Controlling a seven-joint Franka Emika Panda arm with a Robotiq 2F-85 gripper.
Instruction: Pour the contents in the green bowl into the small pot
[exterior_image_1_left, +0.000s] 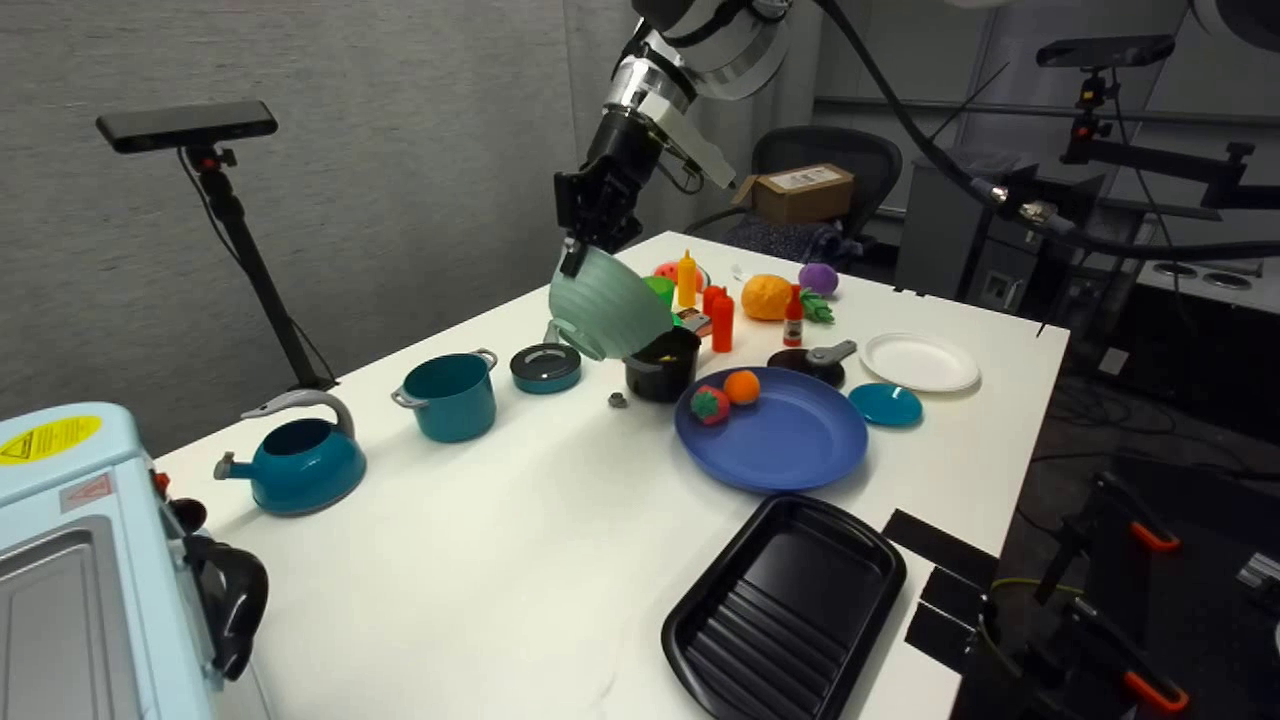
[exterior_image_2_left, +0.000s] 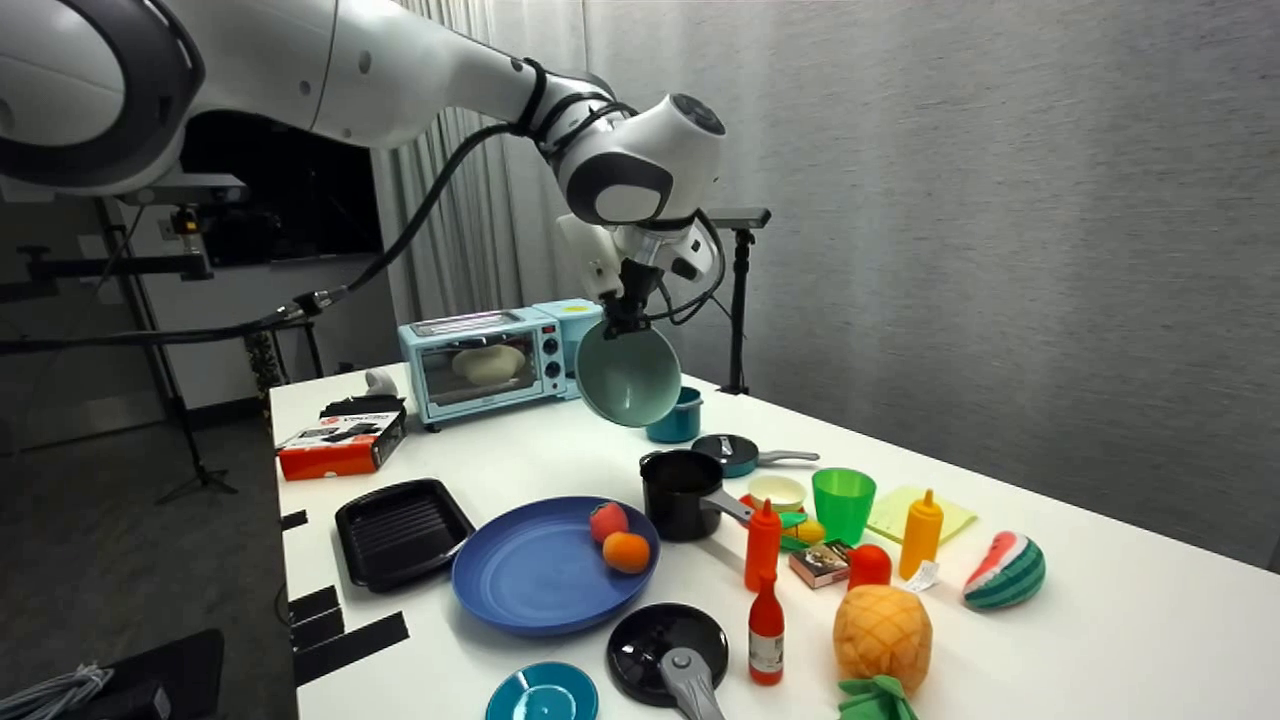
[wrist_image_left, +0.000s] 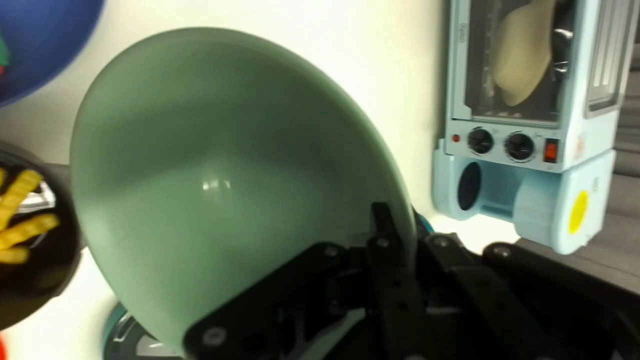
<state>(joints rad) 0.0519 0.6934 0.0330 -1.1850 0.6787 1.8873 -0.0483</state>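
Black fingers (wrist_image_left: 384, 235) are pinching a tipped, ribbed sage-green bowl (wrist_image_left: 215, 155), seemingly empty; below them, a round black pot (exterior_image_2_left: 667, 515) is holding yellow sticks (wrist_image_left: 24, 233); only setting-down is likely remaining.

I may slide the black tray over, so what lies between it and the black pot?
The blue plate, bearing a strawberry and an orange, as both exterior views show.

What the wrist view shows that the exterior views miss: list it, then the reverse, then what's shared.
Only the wrist view: the yellow pieces as separate sticks in the black pot; in an exterior view just a hint of yellow shows there.

Only the exterior views: the black tray, pineapple and watermelon.

Shared: the gripper holding the tilted green bowl by its rim, the black pot, blue plate and light blue oven.
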